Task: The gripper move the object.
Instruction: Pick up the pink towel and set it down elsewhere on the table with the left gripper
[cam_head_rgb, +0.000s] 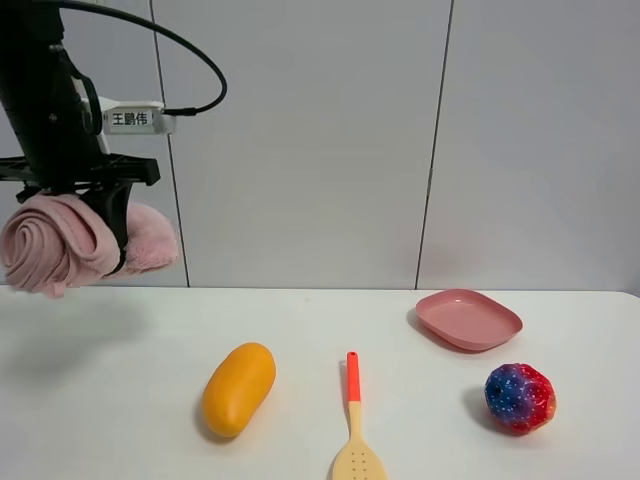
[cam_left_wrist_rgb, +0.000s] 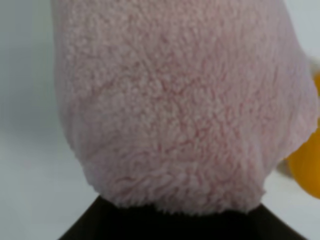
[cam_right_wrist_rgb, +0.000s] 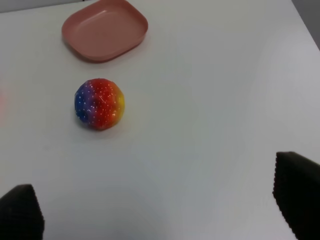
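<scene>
Exterior high view: the left gripper is clamped round the middle of the towel, high above the table at its left (right gripper spread, empty). Soft, light and floppy, I judge; a mid-roll hold suits it.

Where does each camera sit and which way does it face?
Exterior high: raised before the white table, facing the grey wall; shows the left gripper holding the fluffy dusty-pink rolled towel aloft.
Left wrist: on the left arm, looking along the gripper; the towel fills it, plus dark gripper base and a sliver of smooth orange oval fruit.
Right wrist: on the right arm, looking down at the table; the dark fingertips of the open right gripper show.
Shared: the smooth pink plate and red-blue speckled ball appear in exterior and right wrist.
</scene>
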